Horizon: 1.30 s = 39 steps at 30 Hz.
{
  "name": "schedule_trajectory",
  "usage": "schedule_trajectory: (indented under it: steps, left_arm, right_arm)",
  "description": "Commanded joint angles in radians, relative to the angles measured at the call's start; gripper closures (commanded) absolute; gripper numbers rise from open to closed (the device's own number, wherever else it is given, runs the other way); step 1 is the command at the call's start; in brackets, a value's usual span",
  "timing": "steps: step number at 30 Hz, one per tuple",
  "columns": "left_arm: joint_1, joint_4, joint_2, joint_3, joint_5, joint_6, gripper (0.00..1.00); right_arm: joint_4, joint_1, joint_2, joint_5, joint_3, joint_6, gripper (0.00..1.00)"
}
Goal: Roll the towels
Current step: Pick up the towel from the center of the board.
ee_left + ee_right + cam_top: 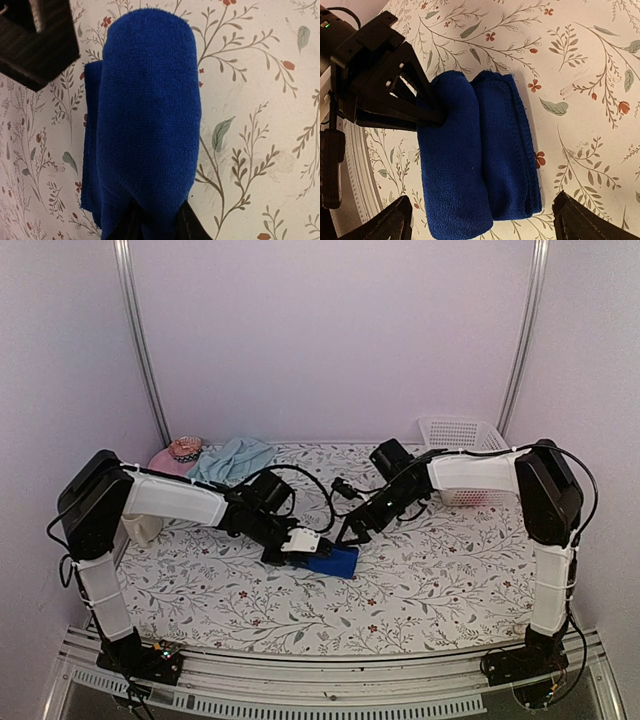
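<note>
The royal blue towel (337,561) lies rolled on the floral table cover, mid-table, with a loose flap alongside the roll (507,150). My left gripper (306,543) is shut on one end of the roll; in the left wrist view its black fingers (192,226) pinch the blue towel (147,125). My right gripper (485,225) stands wide open just above the towel's other end, with its fingertips (392,220) apart on both sides and touching nothing. The pale aqua towel (236,457) lies crumpled at the back left.
A pink brimmed hat (178,454) sits beside the aqua towel. A white plastic basket (462,436) stands at the back right. Purple walls close in the table on three sides. The right gripper's black body (35,47) fills the left wrist view's upper left corner.
</note>
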<state>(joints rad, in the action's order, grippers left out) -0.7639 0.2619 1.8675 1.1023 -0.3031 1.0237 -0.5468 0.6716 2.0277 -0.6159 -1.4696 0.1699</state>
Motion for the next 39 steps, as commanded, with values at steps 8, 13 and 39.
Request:
schedule_trajectory:
  steps: [8, 13, 39]
  left_arm:
    - [0.015, 0.102, 0.059, 0.034, 0.019, -0.014, 0.77]
    - [0.016, 0.099, 0.061, 0.032, 0.021, -0.014, 0.77]
    - [0.023, 0.115, 0.089, 0.091, 0.055, -0.048, 0.78]
  right_arm:
    - [-0.099, -0.010, 0.143, -0.170, -0.126, 0.008, 0.01]
    - [-0.113, -0.010, 0.163, -0.138, -0.136, 0.007, 0.00]
    - [-0.267, 0.023, 0.296, -0.151, -0.255, 0.063, 0.17]
